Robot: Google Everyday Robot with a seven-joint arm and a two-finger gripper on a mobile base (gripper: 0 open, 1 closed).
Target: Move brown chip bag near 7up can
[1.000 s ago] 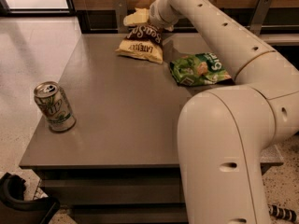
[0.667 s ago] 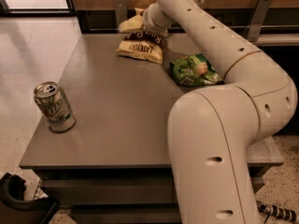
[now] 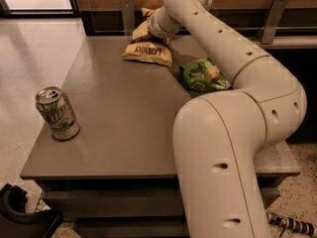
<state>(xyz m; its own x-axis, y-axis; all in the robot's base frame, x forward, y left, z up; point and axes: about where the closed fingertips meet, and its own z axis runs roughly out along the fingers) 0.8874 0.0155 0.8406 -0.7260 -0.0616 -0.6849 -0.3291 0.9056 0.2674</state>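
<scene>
While the white arm (image 3: 233,58) reaches across the grey table (image 3: 124,128) from the near right, its gripper (image 3: 151,28) sits at the far edge, down on the upper end of the brown chip bag (image 3: 147,52); the wrist hides it, so whether it is clenched on the bag or released cannot be told. The bag lies crumpled at the table's far side, its pale yellow lettered end facing the camera. To its right, apart from it, lies a bright green chip bag (image 3: 204,75). The 7up can (image 3: 57,114) stands upright near the table's front left edge, well apart from the brown bag.
</scene>
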